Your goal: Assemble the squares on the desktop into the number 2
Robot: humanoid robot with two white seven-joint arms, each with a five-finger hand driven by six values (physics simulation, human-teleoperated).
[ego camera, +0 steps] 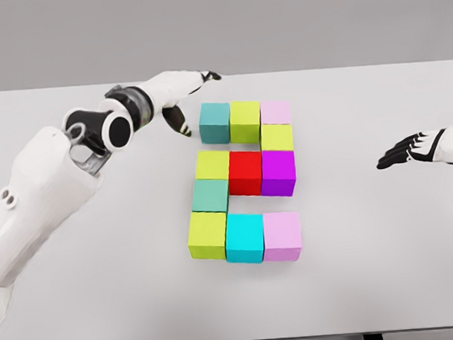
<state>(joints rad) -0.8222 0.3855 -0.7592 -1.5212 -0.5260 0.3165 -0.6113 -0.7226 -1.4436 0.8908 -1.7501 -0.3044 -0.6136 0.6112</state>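
Note:
Coloured cubes lie on the white table (359, 285) in the shape of a 2. The top row holds a teal cube (215, 122), a yellow-green cube (245, 121) and a pale pink cube (276, 112). Below the pink one sits a yellow-green cube (276, 138). The middle row is a yellow-green cube (211, 165), a red cube (245, 172) and a magenta cube (278, 172). A grey-green cube (209, 194) links down to the bottom row: lime cube (207, 234), cyan cube (244, 236), lilac cube (282, 235). My left hand (182, 91) hovers open just left of the teal cube, holding nothing. My right hand (412, 150) hangs open at the right, apart from the cubes.
The table's far edge runs behind the cubes near the left hand. My left forearm (48, 182) crosses the table's left side.

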